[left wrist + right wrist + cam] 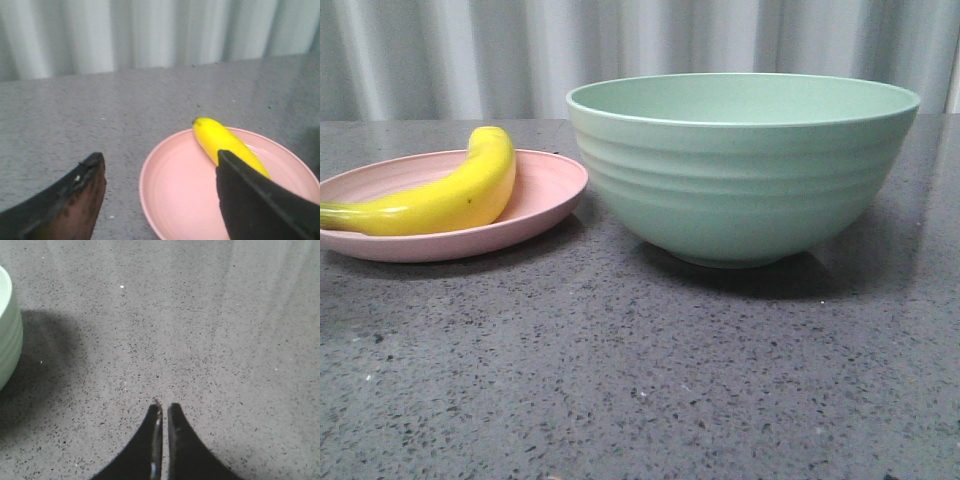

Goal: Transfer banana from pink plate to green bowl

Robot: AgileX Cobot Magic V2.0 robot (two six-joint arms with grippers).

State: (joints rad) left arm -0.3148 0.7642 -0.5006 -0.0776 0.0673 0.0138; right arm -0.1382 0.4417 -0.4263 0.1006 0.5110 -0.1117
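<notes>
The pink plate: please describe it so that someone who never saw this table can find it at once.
On the speckled grey table, start from the big green bowl, the largest thing there. To the bowl's left, close by its side, lies the pink plate. It is shallow and flat where the bowl is deep, and it alone carries the yellow banana.

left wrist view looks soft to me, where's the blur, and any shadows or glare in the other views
Left wrist view: the open left claw fingers are blurred, the banana fairly sharp. Front view: soft shadows under the green bowl and pink plate; a faint sheen on the banana. Right wrist view: the bowl's shadow darkens the table.
</notes>
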